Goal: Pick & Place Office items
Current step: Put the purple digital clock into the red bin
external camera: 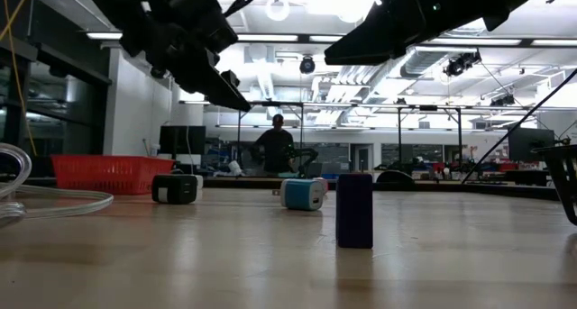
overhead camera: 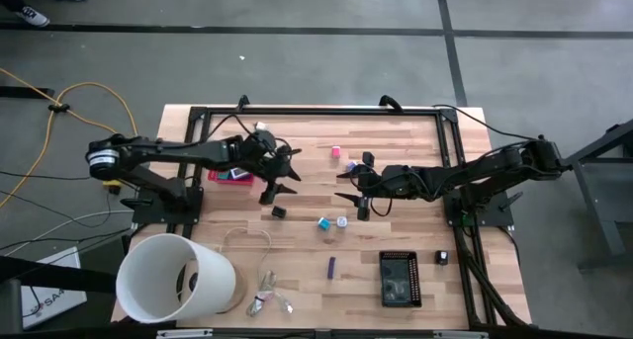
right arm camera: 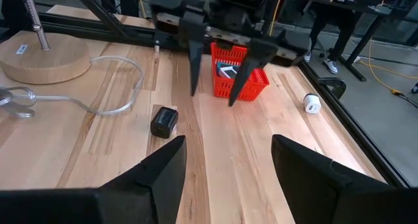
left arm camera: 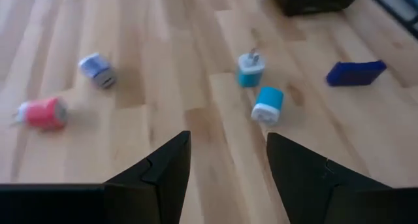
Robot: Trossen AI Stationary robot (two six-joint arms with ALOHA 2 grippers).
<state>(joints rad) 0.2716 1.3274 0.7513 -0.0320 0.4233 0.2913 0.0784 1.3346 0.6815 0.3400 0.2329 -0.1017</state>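
The office items lie scattered on the wooden table: a pink piece (overhead camera: 336, 151), a black block (overhead camera: 279, 211), a teal charger (overhead camera: 323, 222), a white-and-blue one (overhead camera: 342, 221), a purple block (overhead camera: 331, 267) and a small black piece (overhead camera: 442, 257). My left gripper (overhead camera: 285, 176) hovers open above the table beside the red basket (overhead camera: 229, 174). In its wrist view, the open fingers (left arm camera: 228, 145) point toward two teal pieces (left arm camera: 266, 104), a pink one (left arm camera: 42, 113) and a blue block (left arm camera: 356, 72). My right gripper (overhead camera: 354, 191) is open too, facing the left gripper (right arm camera: 219, 54) above the table's middle; the black block (right arm camera: 163, 121) lies ahead of it.
A big white lamp stands at the near left corner. Beside it are a pale wire loop (overhead camera: 247, 235) and a silvery clump (overhead camera: 267, 301). A black tray (overhead camera: 401, 278) sits near the right front. A person (external camera: 277, 142) stands far behind the table.
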